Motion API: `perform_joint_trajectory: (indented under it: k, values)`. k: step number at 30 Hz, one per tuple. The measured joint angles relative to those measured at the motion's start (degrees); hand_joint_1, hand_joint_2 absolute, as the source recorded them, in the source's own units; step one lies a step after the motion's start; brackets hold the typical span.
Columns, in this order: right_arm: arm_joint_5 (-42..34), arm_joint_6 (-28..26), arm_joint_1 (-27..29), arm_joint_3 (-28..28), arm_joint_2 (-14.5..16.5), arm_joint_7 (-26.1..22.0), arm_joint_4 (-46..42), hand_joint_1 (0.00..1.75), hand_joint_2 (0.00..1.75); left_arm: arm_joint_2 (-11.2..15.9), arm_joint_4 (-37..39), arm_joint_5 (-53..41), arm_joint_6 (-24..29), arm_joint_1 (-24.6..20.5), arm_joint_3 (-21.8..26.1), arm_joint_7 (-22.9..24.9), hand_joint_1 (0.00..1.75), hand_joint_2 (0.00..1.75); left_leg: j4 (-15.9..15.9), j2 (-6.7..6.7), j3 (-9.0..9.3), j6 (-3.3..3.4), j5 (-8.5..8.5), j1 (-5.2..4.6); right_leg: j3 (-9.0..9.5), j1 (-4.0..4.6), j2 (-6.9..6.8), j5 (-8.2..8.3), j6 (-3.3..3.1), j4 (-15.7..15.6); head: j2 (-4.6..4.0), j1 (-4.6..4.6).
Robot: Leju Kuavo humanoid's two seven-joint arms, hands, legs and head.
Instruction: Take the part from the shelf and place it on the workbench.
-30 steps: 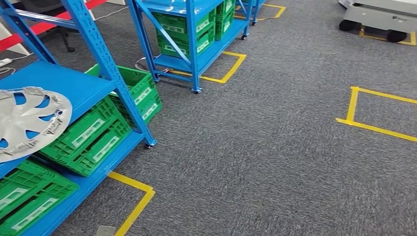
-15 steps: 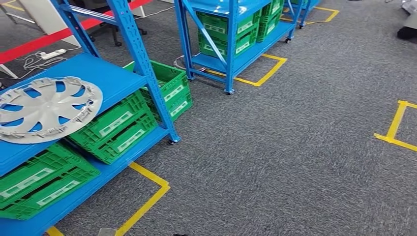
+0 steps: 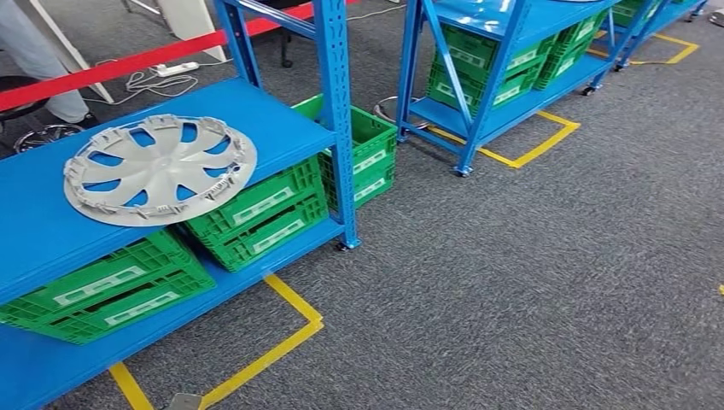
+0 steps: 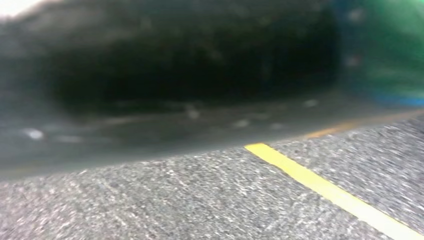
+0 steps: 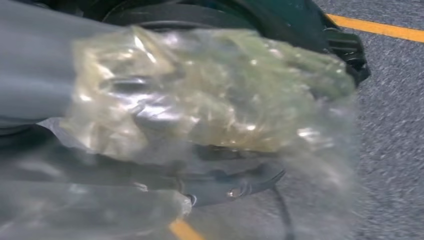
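A: Part (image 3: pixel 160 168), where is it?
B: The grey wheel cover lies flat on the blue shelf (image 3: pixel 282 128), near its front edge, above the green crates (image 3: pixel 256 213).
A: And the fingers?
B: The right hand (image 5: pixel 165 110) is blurred under clear plastic; spread or closed, I cannot tell. The left wrist view is blurred too.

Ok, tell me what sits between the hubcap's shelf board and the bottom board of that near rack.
Green crates, in the head view: they stand on the bottom board, directly under the shelf board bearing the hubcap.
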Motion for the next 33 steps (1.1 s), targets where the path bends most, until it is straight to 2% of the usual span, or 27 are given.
perform_joint_trajectory:
  k: [1, 2, 3, 5, 7, 8, 9, 11, 12, 13, 14, 15, 16, 17, 18, 20, 22, 23, 24, 25, 26, 28, 29, 30, 31, 32, 33]
  values:
    - [0.0, 0.0, 0.0, 0.0, 0.0, 0.0, 0.0, 0.00, 0.00, 0.0, 0.0, 0.0, 0.0, 0.1, 0.0, 0.0, 0.00, 0.00, 0.0, -0.77, 0.49, -0.32, -0.39, 0.16, 1.09, -0.27, 0.70, 3.00, 0.22, -3.8, 0.00, 0.03]
    - [0.0, 0.0, 0.0, 0.0, 0.0, 0.0, 0.0, 0.00, 0.00, 0.0, 0.0, 0.0, 0.0, 0.1, 0.0, 0.0, 0.00, 0.00, 0.1, -1.46, 0.88, -0.69, -0.77, 0.23, 2.32, -0.56, 2.06, 5.12, 0.46, -7.4, 0.00, 0.12]
    - [0.0, 0.0, 0.0, 0.0, 0.0, 0.0, 0.1, 0.00, 0.00, 0.0, 0.0, 0.0, 0.0, 0.0, 0.0, 0.0, 0.00, 0.00, 0.3, -2.15, 1.00, -1.08, -1.11, 0.27, 3.52, -0.84, 3.42, 6.25, 0.48, -10.3, 0.00, 0.27]
    - [0.0, 0.0, 0.1, 0.0, -0.1, 0.0, 0.2, 0.00, 0.00, 0.1, 0.0, -0.1, 0.0, -0.2, 0.0, 0.0, 0.00, 0.00, 0.5, -3.38, 0.65, -1.81, -1.33, 0.35, 4.50, -1.00, 4.90, 6.06, -0.02, -12.2, 0.00, 0.38]
    - [-0.1, 0.0, 0.1, 0.1, -0.1, 0.1, 0.3, 0.00, 0.00, 0.1, 0.1, -0.1, 0.0, 0.0, 0.0, 0.0, 0.00, 0.00, 0.5, -4.11, 0.35, -2.40, -1.44, 0.55, 4.85, -0.91, 3.82, 5.80, -0.97, -12.4, 0.00, 0.28]
    - [-0.1, 0.0, 0.1, 0.1, -0.1, 0.0, 0.3, 0.00, 0.00, 0.1, 0.1, -0.1, 0.0, 0.1, 0.0, 0.0, 0.00, 0.00, 1.0, -3.39, 0.17, -2.65, -1.77, 0.56, 5.08, -0.88, 3.24, 5.68, -1.37, -12.5, 0.00, 0.21]
    - [-0.1, 0.0, 0.1, 0.1, -0.1, 0.0, 0.3, 0.00, 0.00, 0.1, 0.1, -0.1, 0.0, 0.0, 0.0, 0.0, 0.00, 0.00, 2.8, -1.92, -0.66, -2.89, -2.68, 0.52, 5.40, -0.83, 2.45, 5.51, -1.81, -12.6, 0.00, 0.01]
    - [-0.1, 0.0, 0.2, 0.1, -0.1, 0.0, 0.3, 0.00, 0.00, 0.1, 0.1, -0.1, 0.0, -0.3, 0.0, 0.0, 0.00, 0.00, 9.6, 1.43, -4.33, -3.18, -5.48, 0.41, 6.03, -0.50, 0.73, 4.96, -2.44, -12.8, 0.00, -0.34]
    - [-0.1, 0.0, 0.2, 0.1, -0.1, 0.0, 0.3, 0.00, 0.00, 0.1, 0.1, -0.1, 0.0, -0.4, 0.0, 0.0, 0.00, 0.00, 13.6, 2.31, -6.72, -3.21, -6.74, 0.40, 6.36, -0.26, -0.27, 4.59, -2.68, -12.8, 0.00, -0.45]
    - [-0.1, 0.0, 0.3, 0.1, -0.1, 0.0, 0.3, 0.00, 0.00, 0.1, 0.1, -0.1, 0.0, -0.4, 0.0, 0.0, 0.00, 0.00, 16.3, 2.59, -8.45, -3.11, -7.05, 0.37, 6.74, -0.04, -1.13, 4.20, -2.79, -12.8, 0.00, -0.43]
    - [-0.1, 0.0, 0.3, 0.1, -0.1, 0.0, 0.3, 0.00, 0.00, 0.1, 0.1, -0.1, 0.0, -0.3, 0.0, 0.1, 0.00, 0.00, 17.0, 2.69, -9.24, -2.86, -6.19, 0.30, 7.19, 0.19, -1.89, 3.80, -2.87, -12.8, 0.00, -0.44]
    - [-0.1, 0.0, 0.3, 0.1, -0.1, 0.0, 0.3, 0.00, 0.00, 0.1, 0.1, -0.1, 0.0, -0.1, 0.0, 0.1, 0.00, 0.00, 15.7, 2.80, -9.02, -2.43, -4.25, 0.13, 7.78, 0.44, -2.63, 3.35, -2.92, -12.8, 0.00, -0.44]
    - [-0.1, 0.0, 0.3, 0.1, -0.1, 0.0, 0.3, 0.00, 0.00, 0.1, 0.1, -0.1, 0.0, 0.1, 0.0, 0.1, 0.00, 0.00, 12.5, 3.21, -7.86, -1.75, -1.65, -0.21, 8.44, 0.68, -3.30, 2.91, -2.94, -12.8, 0.00, -0.44]
    - [-0.1, 0.0, 0.2, 0.1, -0.1, 0.0, 0.4, 0.00, 0.00, 0.2, 0.2, -0.1, 0.0, 0.1, 0.0, 0.1, 0.00, 0.00, 9.3, 4.37, -6.45, -0.85, 0.27, -0.72, 8.91, 0.86, -3.96, 2.47, -2.94, -12.9, 0.00, -0.33]
    - [-0.1, 0.0, 0.2, 0.1, 0.0, 0.0, 0.4, 0.00, 0.00, 0.2, 0.2, -0.1, 0.0, 0.0, 0.0, 0.1, 0.00, 0.00, 6.3, 5.66, -5.07, -0.01, 1.39, -1.26, 9.25, 1.02, -4.61, 2.03, -2.85, -13.0, 0.00, -0.23]
    - [-0.2, 0.1, 0.0, 0.1, 0.0, 0.0, 0.5, 0.00, 0.00, 0.4, 0.2, -0.2, 0.1, -0.2, 0.0, 0.1, 0.00, 0.00, 3.6, 7.39, -3.73, 0.92, 0.92, -2.12, 9.46, 1.13, -5.98, 1.41, -2.50, -13.2, 0.00, 0.02]
    - [-0.2, 0.1, -0.2, 0.1, 0.0, 0.0, 0.5, 0.00, 0.00, 0.4, 0.2, -0.2, 0.2, 0.0, 0.0, 0.1, 0.00, 0.00, 2.2, 6.47, -3.13, 0.88, 0.60, -2.06, 10.10, 1.17, -7.09, 1.02, -2.04, -13.7, 0.01, -0.02]
    - [-0.2, 0.1, -0.3, 0.1, 0.0, 0.0, 0.5, 0.00, 0.00, 0.4, 0.2, -0.2, 0.2, 0.2, 0.0, 0.1, 0.00, 0.00, 1.5, 5.81, -2.62, 0.83, 0.76, -1.79, 10.36, 1.15, -6.34, 0.73, -1.79, -13.6, 0.00, 0.04]
    - [-0.2, 0.1, -0.4, 0.1, 0.0, 0.0, 0.5, 0.00, 0.00, 0.4, 0.2, -0.2, 0.2, 0.3, 0.0, 0.1, 0.00, 0.00, 0.8, 5.17, -2.05, 0.79, 0.94, -1.45, 10.02, 1.11, -4.86, 0.13, -1.53, -12.4, 0.00, 0.12]
    - [-0.2, 0.1, -0.4, 0.1, 0.0, -0.1, 0.5, 0.00, 0.00, 0.4, 0.2, -0.2, 0.2, 0.3, 0.0, 0.1, 0.00, 0.00, 0.2, 4.53, -1.52, 0.74, 1.04, -1.07, 8.70, 0.98, -3.01, -0.91, -1.24, -9.8, 0.00, 0.26]
    - [-0.2, 0.1, -0.3, 0.1, -0.1, -0.1, 0.5, 0.00, 0.00, 0.3, 0.2, -0.2, 0.2, 0.1, 0.1, 0.1, 0.00, 0.00, 0.1, 3.81, -1.23, 0.78, 0.94, -0.94, 6.47, 0.82, -1.24, -2.15, -0.93, -5.9, -0.01, 0.41]
    - [-0.2, 0.1, -0.1, 0.1, -0.1, 0.0, 0.5, 0.00, 0.00, 0.2, 0.2, -0.2, 0.2, -0.1, 0.1, 0.1, 0.00, 0.00, 0.1, 2.26, -0.73, 0.69, 0.42, -0.63, 1.10, 0.42, -0.15, -3.70, -0.29, 1.6, 0.00, 0.47]
    - [-0.2, 0.1, 0.0, 0.1, -0.1, 0.0, 0.5, 0.00, 0.00, 0.1, 0.2, -0.3, 0.2, 0.0, 0.1, 0.1, 0.00, 0.00, 0.1, 1.50, -0.26, 0.51, 0.06, -0.44, -0.65, 0.21, -0.10, -2.85, 0.03, 3.0, 0.00, 0.45]
    - [-0.2, 0.1, 0.0, 0.1, -0.1, 0.0, 0.5, 0.00, 0.00, 0.1, 0.2, -0.3, 0.2, 0.1, 0.1, 0.1, 0.00, 0.00, 0.1, 0.77, 0.37, 0.23, -0.37, -0.22, -1.22, -0.01, -0.07, -0.72, 0.35, 2.0, 0.00, 0.44]
    - [-0.2, 0.1, 0.0, 0.1, -0.1, 0.0, 0.5, 0.00, 0.00, 0.0, 0.2, -0.3, 0.2, 0.2, 0.1, 0.0, 0.00, 0.00, 0.2, 0.05, 1.08, -0.11, -0.87, 0.03, -0.75, -0.30, 0.18, 2.33, 0.69, -1.1, 0.00, 0.45]
    - [-0.2, 0.1, 0.1, 0.1, -0.1, 0.0, 0.5, 0.00, 0.00, 0.0, 0.2, -0.3, 0.2, 0.2, 0.1, 0.0, 0.00, 0.00, 0.3, -0.64, 1.65, -0.54, -1.41, 0.23, 0.27, -0.64, 1.10, 4.97, 1.05, -4.5, 0.00, 0.45]
    - [-0.2, 0.1, 0.1, 0.1, -0.1, 0.0, 0.5, 0.00, 0.00, 0.0, 0.2, -0.3, 0.2, 0.1, 0.1, -0.1, 0.00, 0.00, 0.5, -1.34, 1.94, -1.01, -1.97, 0.35, 1.46, -0.95, 2.24, 6.66, 1.21, -7.8, -0.01, 0.56]
